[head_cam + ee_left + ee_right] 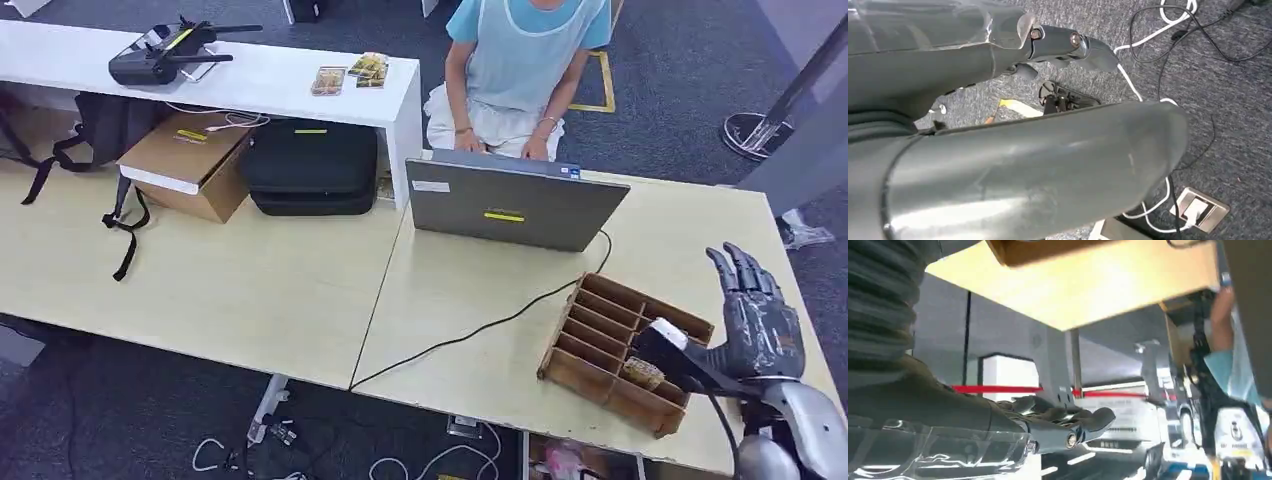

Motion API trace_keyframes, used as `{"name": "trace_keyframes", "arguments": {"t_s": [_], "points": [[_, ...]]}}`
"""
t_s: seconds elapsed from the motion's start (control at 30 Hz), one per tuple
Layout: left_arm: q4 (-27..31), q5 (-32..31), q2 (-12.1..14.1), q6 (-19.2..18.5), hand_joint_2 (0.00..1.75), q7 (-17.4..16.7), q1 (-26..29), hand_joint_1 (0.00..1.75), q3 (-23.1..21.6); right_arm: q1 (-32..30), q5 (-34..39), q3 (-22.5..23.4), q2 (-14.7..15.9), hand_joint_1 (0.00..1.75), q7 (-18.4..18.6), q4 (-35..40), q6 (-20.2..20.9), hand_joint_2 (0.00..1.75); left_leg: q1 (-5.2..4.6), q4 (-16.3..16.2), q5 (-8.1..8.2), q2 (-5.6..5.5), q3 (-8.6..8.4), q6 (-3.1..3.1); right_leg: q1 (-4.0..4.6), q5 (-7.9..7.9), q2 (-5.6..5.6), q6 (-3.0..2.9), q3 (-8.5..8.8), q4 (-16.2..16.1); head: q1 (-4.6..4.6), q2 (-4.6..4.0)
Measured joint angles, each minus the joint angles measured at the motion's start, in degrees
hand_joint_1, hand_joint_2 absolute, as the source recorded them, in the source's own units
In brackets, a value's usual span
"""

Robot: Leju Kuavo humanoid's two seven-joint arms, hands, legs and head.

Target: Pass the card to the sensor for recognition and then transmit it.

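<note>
Right robot hand (752, 310) spread, empty, beside wooden organizer (622, 348).

Two pale wood benches (230, 290) stood side by side on dark grey carpet (680, 100). A white shelf (270, 80) ran along the left bench's far edge. White and black cables (1168, 30) lay across the carpet, near a floor socket (1200, 210).

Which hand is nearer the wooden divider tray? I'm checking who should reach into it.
Right. The right hand is raised beside the wooden divider tray, at its far right edge. The left hand hangs low over the carpet floor, away from the tray.
</note>
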State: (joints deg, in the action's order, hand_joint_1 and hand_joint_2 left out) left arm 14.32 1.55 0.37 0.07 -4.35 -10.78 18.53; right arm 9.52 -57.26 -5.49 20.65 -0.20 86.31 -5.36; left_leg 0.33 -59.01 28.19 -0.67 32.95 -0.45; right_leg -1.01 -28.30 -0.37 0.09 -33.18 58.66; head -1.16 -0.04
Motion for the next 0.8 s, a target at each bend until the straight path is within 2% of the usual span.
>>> {"name": "trace_keyframes", "arguments": {"t_s": [0.2,0.33,0.4,0.5,0.63,0.8], "points": [[0.0,0.04,0.0,0.13,0.0,0.0,0.28,0.0,0.17,0.72,0.31,0.2,-0.5,0.0,-1.29,0.02,-3.82,1.75,0.0,0.0,0.0,0.0,0.0,0.0,0.0,0.0,0.0,0.0,0.0,-0.01,0.0,0.0],[0.0,0.04,0.0,0.17,0.0,0.0,0.52,0.0,0.42,1.01,2.01,0.57,-0.85,0.0,-3.76,0.15,-10.32,1.75,0.0,0.0,0.0,0.0,0.0,0.0,0.0,0.0,0.0,0.0,0.0,0.0,0.0,0.0],[0.0,0.04,0.04,0.22,0.0,0.0,0.65,0.0,0.48,1.3,3.22,0.79,-1.25,0.0,-4.48,0.31,-12.08,1.75,0.0,0.0,0.0,0.0,-0.01,0.0,0.0,0.0,0.01,0.0,0.0,0.0,0.0,0.0],[0.0,0.13,0.13,0.24,0.0,0.0,0.78,0.0,0.68,1.16,9.91,1.31,-1.84,0.0,-6.1,1.69,-10.85,1.75,0.0,0.0,0.0,-0.01,-0.01,0.0,0.0,0.0,-0.01,0.0,0.0,0.0,0.0,0.0],[0.0,0.28,0.33,0.11,0.0,0.0,1.25,0.0,1.05,-0.77,18.34,2.54,-2.08,0.0,-6.18,5.93,-5.08,1.75,0.0,0.0,0.0,0.0,-0.01,0.0,0.0,0.0,-0.01,0.0,-0.01,-0.01,0.0,0.0],[0.0,0.2,0.59,-0.22,0.0,0.0,1.69,0.0,1.35,-4.85,22.32,4.43,-2.23,0.0,-4.78,12.42,0.19,1.75,0.0,0.01,0.01,-0.01,0.01,0.0,0.0,-0.01,-0.02,0.0,-0.02,-0.02,0.0,0.0]]}}
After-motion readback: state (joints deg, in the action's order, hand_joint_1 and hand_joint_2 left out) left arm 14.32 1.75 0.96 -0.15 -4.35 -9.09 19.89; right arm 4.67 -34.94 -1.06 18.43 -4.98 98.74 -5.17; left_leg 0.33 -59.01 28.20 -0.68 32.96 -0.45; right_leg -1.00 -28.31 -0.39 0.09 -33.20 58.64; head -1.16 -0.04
